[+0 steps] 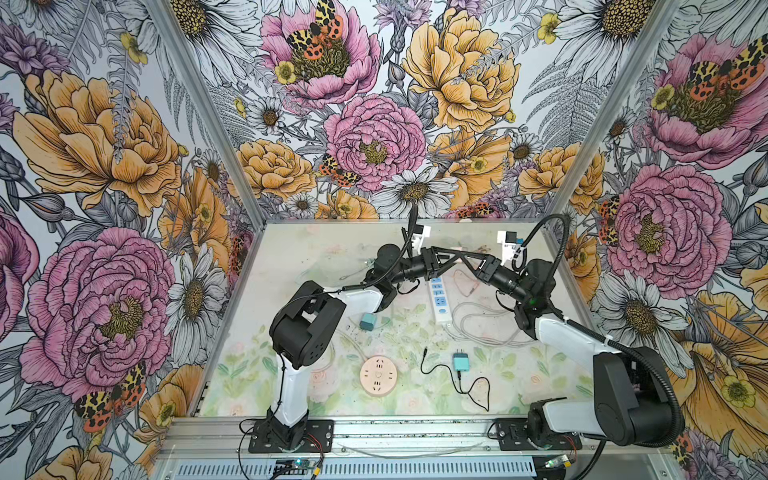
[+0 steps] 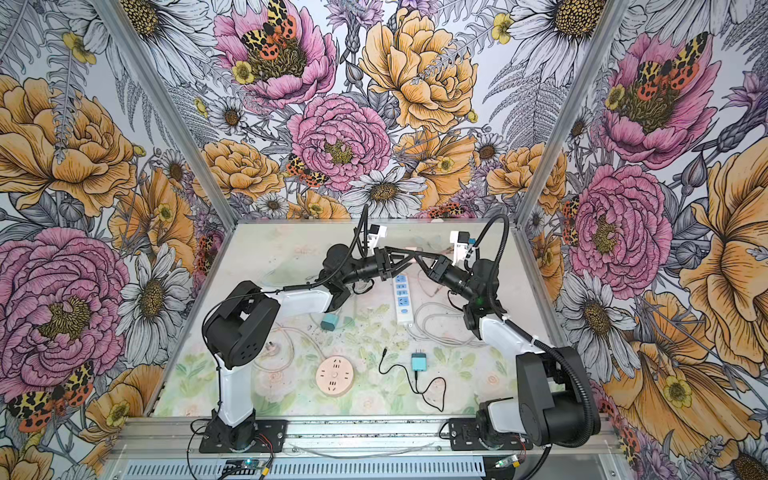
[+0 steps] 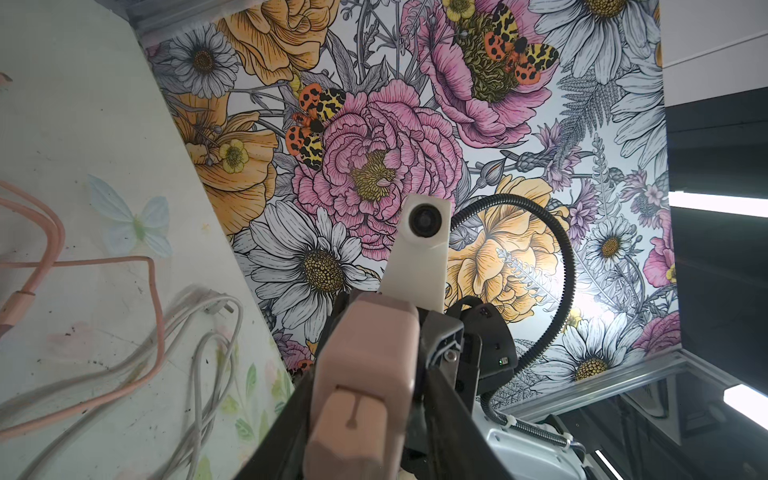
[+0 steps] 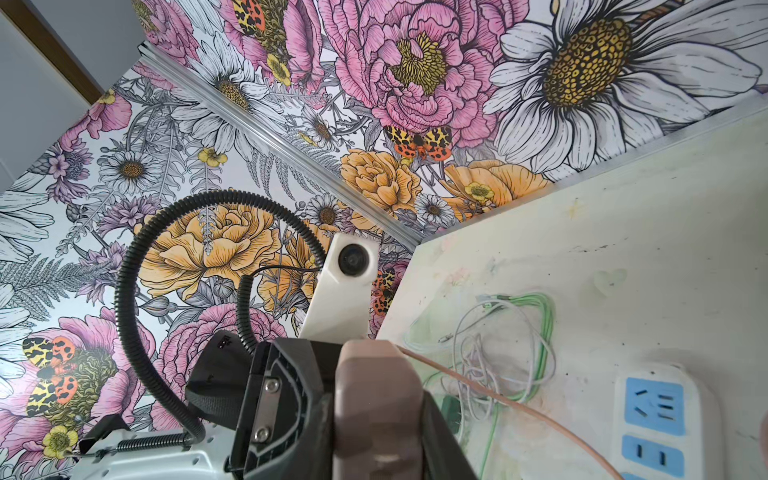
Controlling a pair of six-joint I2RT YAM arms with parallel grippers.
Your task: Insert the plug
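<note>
Three risks are judged from this moment. Nearest the robot's bases, a round pink socket disc (image 1: 378,376) and a teal charger (image 1: 460,360) with its black lead are laid on the table, well apart from the work; neither is threatened.

Further back, the white power strip (image 1: 439,297) is laid lengthwise, its blue sockets facing up and its grey cord (image 1: 478,332) looped beside it. The strip is pinned by neither arm, so it could be pushed aside if the prongs are brought down off-centre.

Beyond, above the strip's far end, the pink plug (image 3: 365,365) is held in the air, seated in no socket. It is enclosed by both grippers at once, so it could be dropped or twisted if one is loosened before the other is firm. It could also be dragged askew by its pink cord (image 4: 498,405), which is trailed down to the table.

The left gripper (image 3: 376,320) is seen narrowly parted, with its jaws against the plug's flanks. The right gripper (image 4: 374,357) is likewise closed narrowly on the same plug.
</note>
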